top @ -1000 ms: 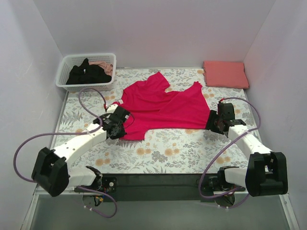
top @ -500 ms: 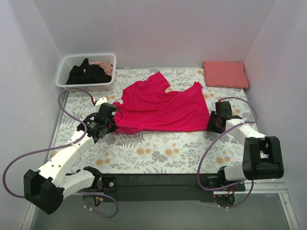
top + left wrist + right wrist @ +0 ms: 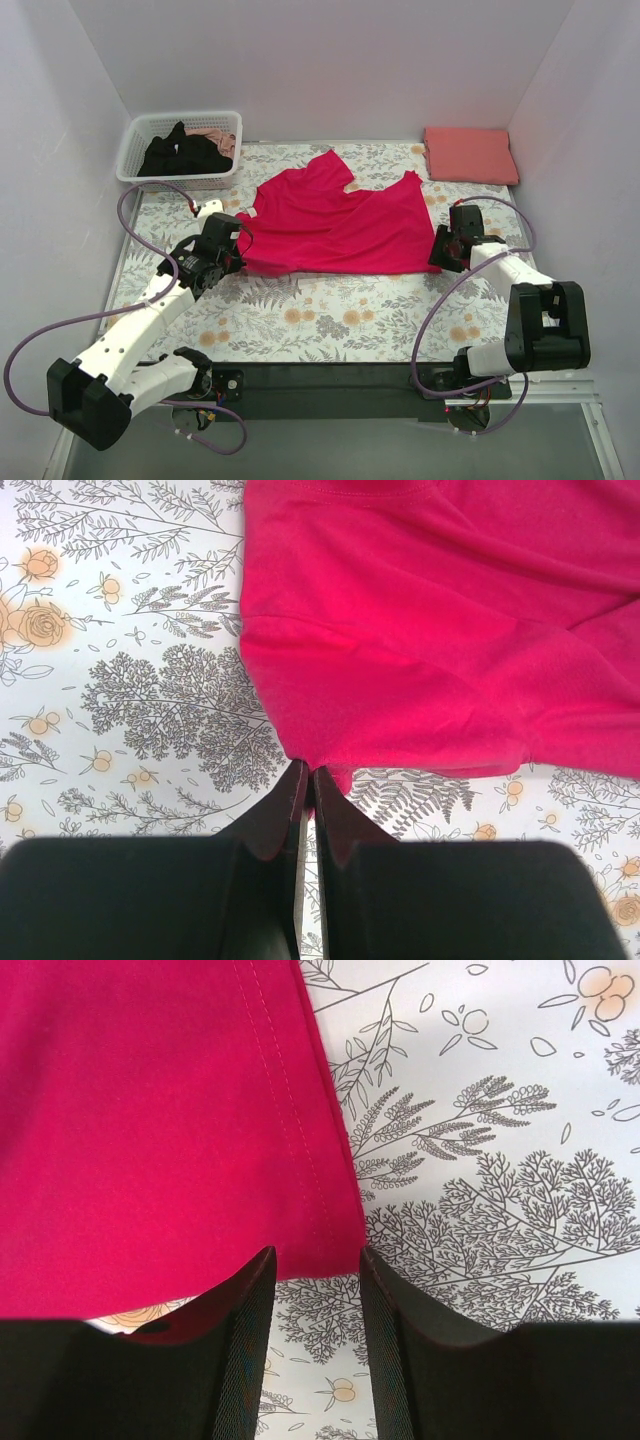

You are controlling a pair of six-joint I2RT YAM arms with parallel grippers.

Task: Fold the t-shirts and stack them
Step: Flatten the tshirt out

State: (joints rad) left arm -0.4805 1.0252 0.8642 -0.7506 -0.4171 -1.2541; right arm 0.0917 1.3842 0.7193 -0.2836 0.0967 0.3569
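1. Crimson t-shirt (image 3: 335, 225) lies spread, somewhat rumpled, on the middle of the floral cloth (image 3: 340, 310), its collar toward the left and its hem toward the right.
2. Left gripper (image 3: 308, 775) is clenched on the near-left corner of the crimson t-shirt, with the fabric pinched at its fingertips.
3. Right gripper (image 3: 315, 1255) is at the shirt's near-right hem corner. Its jaws stand apart, the stitched edge lies between them, and nothing is clamped.
4. Salmon-pink t-shirt (image 3: 470, 155) lies folded at the far right corner, well apart from the crimson one.
5. Black t-shirt (image 3: 180, 155) sits bunched inside the white basket (image 3: 135, 150) at the far left.
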